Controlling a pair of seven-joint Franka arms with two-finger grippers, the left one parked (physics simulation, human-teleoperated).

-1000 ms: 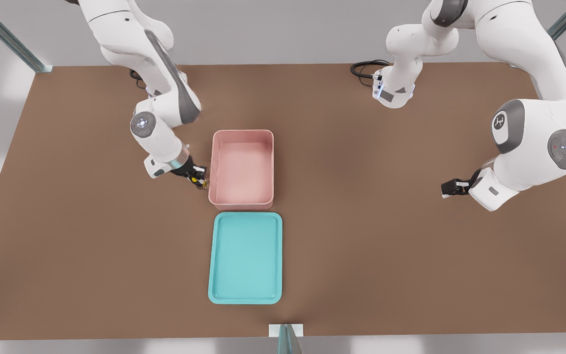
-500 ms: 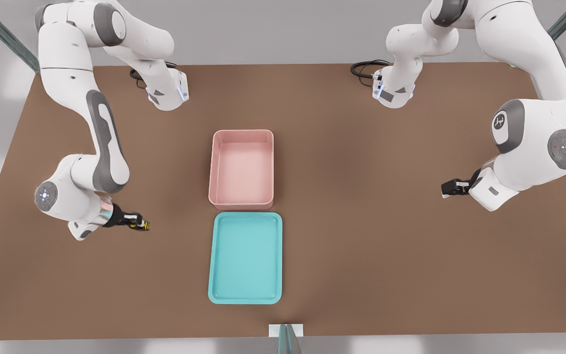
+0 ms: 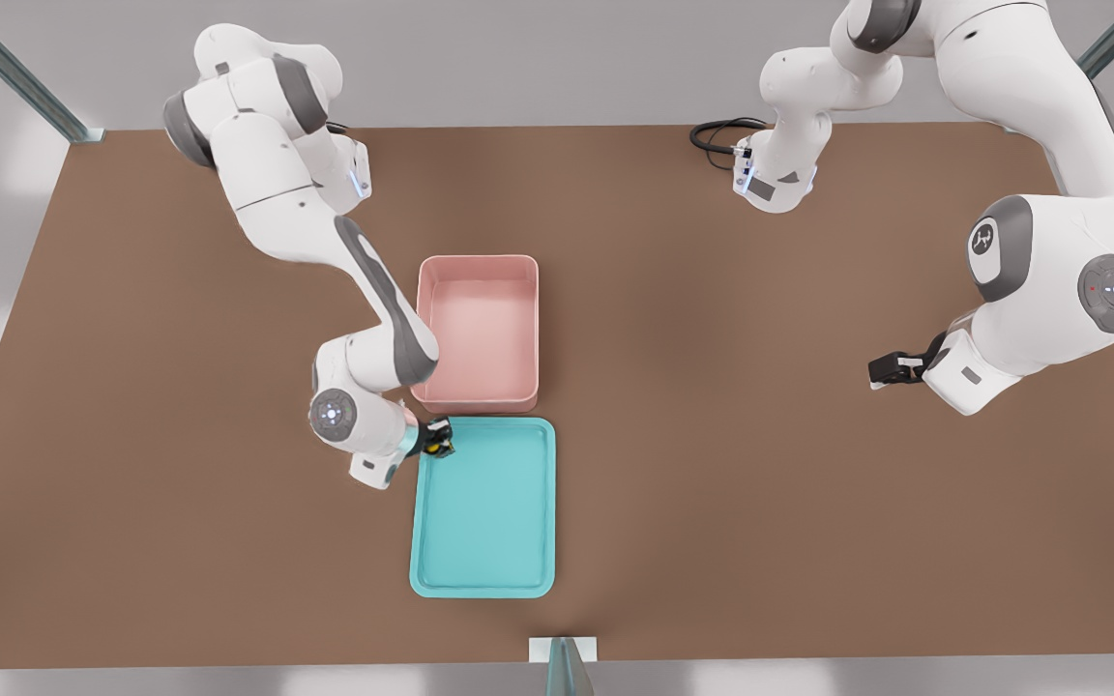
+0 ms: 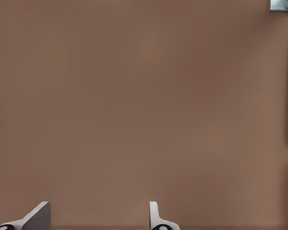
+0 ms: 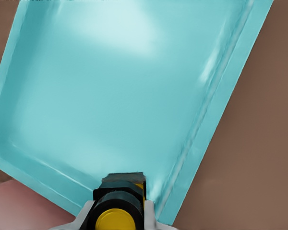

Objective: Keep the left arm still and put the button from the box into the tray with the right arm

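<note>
The right arm reaches down across the brown counter and ends beside the tray, with its claw poised over the tray's corner nearest the box, on the front view's left side of that corner. The claw is closed around the button, whose round yellow cap and dark base show between the two fingers in the right wrist view; the fingers press against the base on both sides. The button hangs above the tray's floor, close to the rim by that corner, and whether it touches the tray cannot be told. The tray lies flat on the counter, teal and shallow, its short edge just beside the short wall of the pink box, the two nearly touching. The box stands upright on the far side of the tray, and its inside shows only bare pink floor.
</note>
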